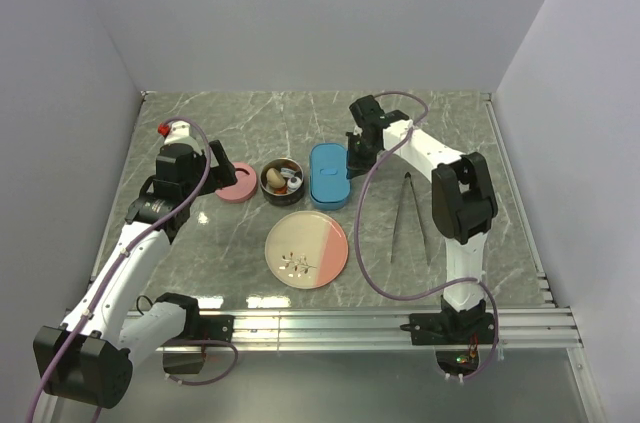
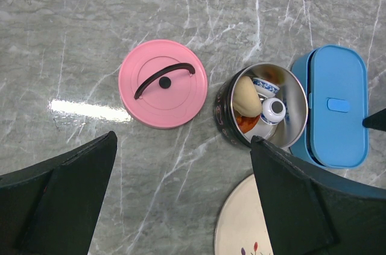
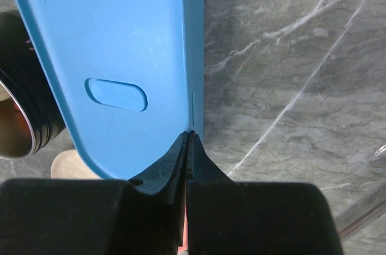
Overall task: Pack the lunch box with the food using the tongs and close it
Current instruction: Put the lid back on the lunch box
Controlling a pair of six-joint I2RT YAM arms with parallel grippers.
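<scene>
The food point(image 2: 256, 107) lies in an open round lunch box point(image 1: 282, 181), black outside and steel inside point(image 2: 295, 110): a beige bun, an orange piece and white pieces. Its pink lid point(image 2: 163, 83) rests flat on the table to its left point(image 1: 237, 184). My left gripper point(image 2: 181, 167) hangs open above the table, just short of lid and box, holding nothing point(image 1: 222, 165). A blue oval box point(image 1: 328, 175) with its lid on point(image 3: 114, 56) stands right of the round one. My right gripper point(image 3: 188, 135) is shut, empty, tips at that lid's right rim point(image 1: 360, 150). The silver tongs point(image 1: 410, 215) lie on the table.
A pink-and-cream plate point(image 1: 307, 249) with a small flower print lies in front of the boxes, nothing on it; its rim shows in the left wrist view point(image 2: 238, 225). Grey walls close in the marble table on three sides. A metal rail point(image 1: 400, 321) runs along the near edge.
</scene>
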